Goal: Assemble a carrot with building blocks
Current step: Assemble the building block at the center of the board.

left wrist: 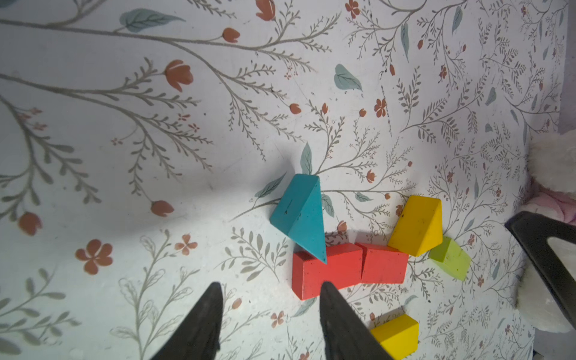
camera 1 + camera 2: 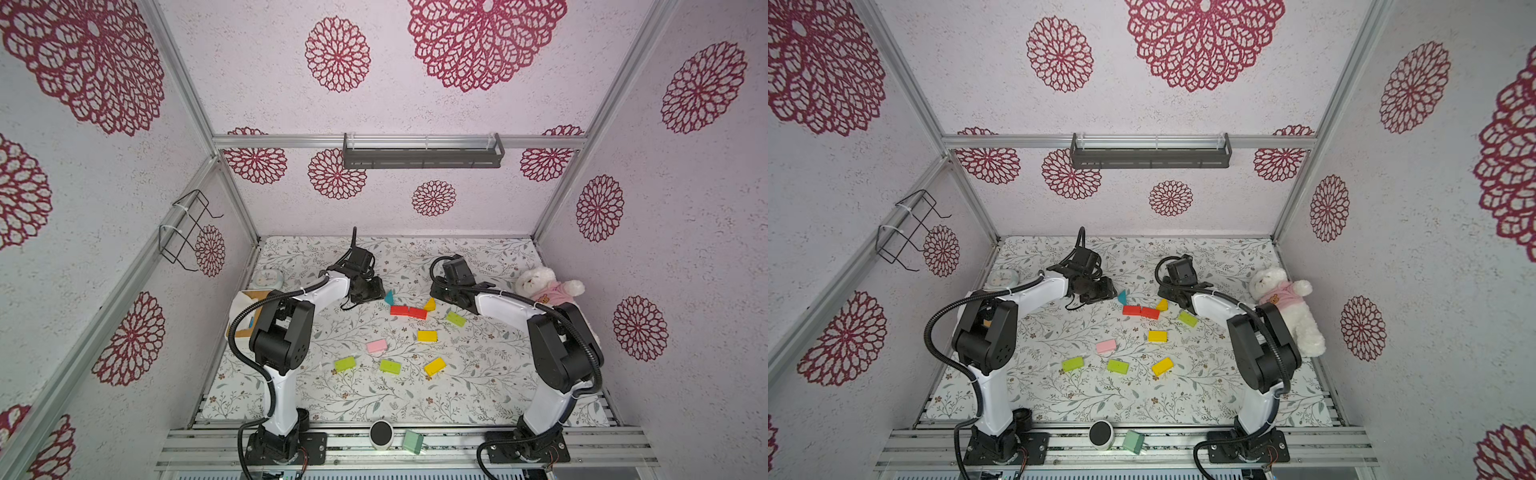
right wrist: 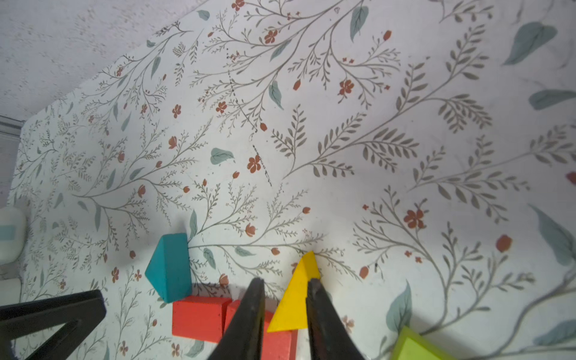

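We find a pair of bricks (image 2: 408,311) touching end to end on the tabletop (image 2: 332,399), one wedge (image 2: 389,297) behind its left end, another wedge (image 2: 430,304) behind its right end; six loose bricks (image 2: 427,336) lie scattered in front.

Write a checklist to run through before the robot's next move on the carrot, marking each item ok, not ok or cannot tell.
1) left tool open, nothing between its fingers: ok
2) right tool straddles yellow triangle: ok
3) yellow triangle gripped firmly: cannot tell
4) red blocks touching in a row: ok
5) pink block joined to the red blocks: not ok, lies apart
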{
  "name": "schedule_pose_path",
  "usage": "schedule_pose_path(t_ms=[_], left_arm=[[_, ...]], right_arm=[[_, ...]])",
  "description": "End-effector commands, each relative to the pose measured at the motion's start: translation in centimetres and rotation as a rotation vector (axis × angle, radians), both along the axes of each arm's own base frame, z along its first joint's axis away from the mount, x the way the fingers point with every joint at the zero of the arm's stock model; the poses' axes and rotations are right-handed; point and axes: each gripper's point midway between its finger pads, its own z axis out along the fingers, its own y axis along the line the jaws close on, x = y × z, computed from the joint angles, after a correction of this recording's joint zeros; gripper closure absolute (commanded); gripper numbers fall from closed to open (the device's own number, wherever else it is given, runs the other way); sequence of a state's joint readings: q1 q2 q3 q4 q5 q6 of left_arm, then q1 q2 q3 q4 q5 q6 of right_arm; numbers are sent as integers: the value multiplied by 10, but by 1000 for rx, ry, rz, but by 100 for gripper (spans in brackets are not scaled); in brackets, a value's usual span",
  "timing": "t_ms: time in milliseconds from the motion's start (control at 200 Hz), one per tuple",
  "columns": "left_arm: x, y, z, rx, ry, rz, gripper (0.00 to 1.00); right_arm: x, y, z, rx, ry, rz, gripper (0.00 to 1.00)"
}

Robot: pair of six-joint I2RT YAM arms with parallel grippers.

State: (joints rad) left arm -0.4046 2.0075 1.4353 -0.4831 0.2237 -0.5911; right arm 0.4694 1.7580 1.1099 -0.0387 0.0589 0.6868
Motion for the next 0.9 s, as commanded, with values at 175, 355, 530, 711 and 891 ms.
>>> schedule_pose_path(t_ms=[175, 355, 530, 711, 891], left_arm=[[0, -5, 13, -17, -38, -23, 47], [-4, -12, 7, -13, -22, -38, 47], [-2, -13, 9, -16, -26, -39, 47], [-1, -15, 8, -18, -27, -41, 47], [-3, -14, 9, -16, -30, -42, 47]], right_arm=[[-27, 11, -26, -23, 63, 72, 94], [-28, 18, -36, -27, 76, 83, 94], [-28, 24, -40, -27, 84, 96, 93], [-31, 30, -45, -34, 95, 110, 93], [-28, 35, -48, -36, 98, 110, 93]])
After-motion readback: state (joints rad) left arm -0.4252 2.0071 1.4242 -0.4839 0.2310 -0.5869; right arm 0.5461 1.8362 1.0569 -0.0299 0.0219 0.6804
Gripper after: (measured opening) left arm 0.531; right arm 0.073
